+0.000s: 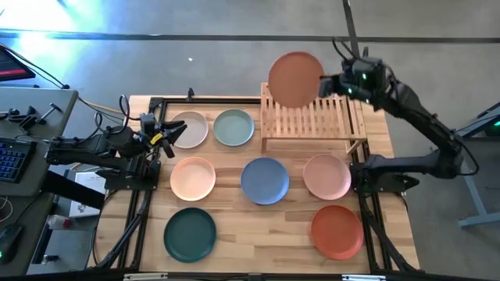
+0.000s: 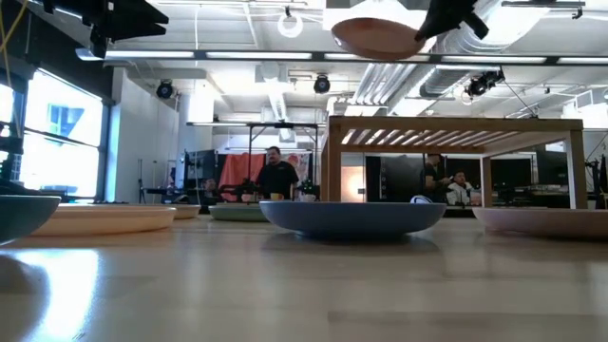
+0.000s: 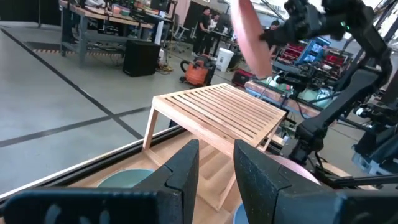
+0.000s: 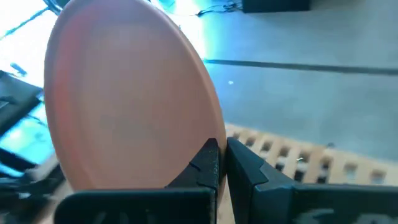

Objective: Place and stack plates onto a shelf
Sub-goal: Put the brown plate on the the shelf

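My right gripper (image 1: 325,84) is shut on a terracotta plate (image 1: 295,78), high over the left part of the slatted wooden shelf (image 1: 312,121). In the low view that plate (image 2: 375,33) hangs well above the shelf top (image 2: 456,128). Several more plates lie flat on the table: pale pink (image 1: 190,129), sage green (image 1: 233,127), peach (image 1: 193,178), blue (image 1: 265,180), pink (image 1: 326,176), dark green (image 1: 190,234) and red-orange (image 1: 337,231). My left gripper (image 1: 170,136) waits at the table's left, open, with nothing between its fingers (image 3: 186,168). My right gripper pinches the terracotta plate's rim (image 4: 202,140) between its two fingers, on the side of the plate toward the table's right. The fingers reach in from the right, slanting a little downward. The plate is lifted clear of the shelf, its face tilted.
The shelf stands at the table's far right with its slatted top bare. The pale pink plate lies just beside my left gripper. Dark arm frames run along the table's left and right edges (image 1: 375,176). People stand in the room beyond the table (image 2: 277,176).
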You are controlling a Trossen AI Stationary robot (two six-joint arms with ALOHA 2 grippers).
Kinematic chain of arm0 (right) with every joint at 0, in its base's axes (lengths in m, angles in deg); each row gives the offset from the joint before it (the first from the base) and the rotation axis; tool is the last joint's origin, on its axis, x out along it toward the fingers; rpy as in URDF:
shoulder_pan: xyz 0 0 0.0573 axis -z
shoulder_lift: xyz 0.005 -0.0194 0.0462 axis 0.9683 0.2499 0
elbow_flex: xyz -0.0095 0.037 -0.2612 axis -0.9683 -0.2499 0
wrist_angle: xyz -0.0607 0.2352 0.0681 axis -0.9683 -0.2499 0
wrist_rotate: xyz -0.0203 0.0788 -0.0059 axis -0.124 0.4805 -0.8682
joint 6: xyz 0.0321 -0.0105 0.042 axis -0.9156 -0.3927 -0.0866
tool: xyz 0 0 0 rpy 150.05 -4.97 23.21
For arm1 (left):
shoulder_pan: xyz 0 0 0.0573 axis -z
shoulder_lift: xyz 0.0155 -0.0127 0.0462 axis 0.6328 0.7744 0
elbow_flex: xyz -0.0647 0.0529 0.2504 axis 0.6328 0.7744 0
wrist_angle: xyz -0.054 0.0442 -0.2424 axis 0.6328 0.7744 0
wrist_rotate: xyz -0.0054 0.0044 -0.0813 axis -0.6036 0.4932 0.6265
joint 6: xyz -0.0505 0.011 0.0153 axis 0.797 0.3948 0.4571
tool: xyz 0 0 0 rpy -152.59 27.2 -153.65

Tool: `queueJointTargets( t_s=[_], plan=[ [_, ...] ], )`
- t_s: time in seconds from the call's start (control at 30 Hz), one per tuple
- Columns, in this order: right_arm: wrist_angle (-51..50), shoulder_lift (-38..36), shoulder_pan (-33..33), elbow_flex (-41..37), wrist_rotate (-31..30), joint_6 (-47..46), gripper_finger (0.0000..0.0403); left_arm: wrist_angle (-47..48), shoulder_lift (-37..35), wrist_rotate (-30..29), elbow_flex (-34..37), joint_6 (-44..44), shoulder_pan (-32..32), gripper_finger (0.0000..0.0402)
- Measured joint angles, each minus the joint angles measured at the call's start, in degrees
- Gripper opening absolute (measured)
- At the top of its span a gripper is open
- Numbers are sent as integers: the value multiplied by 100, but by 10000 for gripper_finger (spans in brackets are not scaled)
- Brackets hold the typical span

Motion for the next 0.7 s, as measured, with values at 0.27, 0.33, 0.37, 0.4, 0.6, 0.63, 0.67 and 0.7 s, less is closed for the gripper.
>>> queueJointTargets(
  t_s=[0.27, 0.33, 0.37, 0.4, 0.6, 0.63, 0.67, 0.7],
  plan=[
    [-871, 1152, 908, 864, 1363, 550, 0, 2, -1, 2, 0, -16, 0, 90],
    [-903, 1375, 1071, 900, 1872, 692, 0, 2, 0, 2, 0, -99, 0, 90],
    [-906, 1474, 1150, 901, 2149, 742, 0, 2, 1, 2, 0, -141, 0, 90],
    [-905, 1569, 1223, 890, 2400, 800, 0, 2, 1, 2, 0, -146, 0, 90],
    [-1174, 2110, 1448, 846, 2890, 1071, 0, 2, 1, 2, 0, -149, 0, 90],
    [-1177, 2192, 1467, 846, 2973, 1108, 0, 3, 1, 1, 0, -148, 0, 90],
    [-1176, 2272, 1483, 846, 3056, 1130, 0, 2, 1, 1, 0, -147, 0, 90],
    [-1177, 2349, 1496, 846, 3148, 1145, 0, 2, 0, -3, 0, -149, 0, 90]
  ],
)
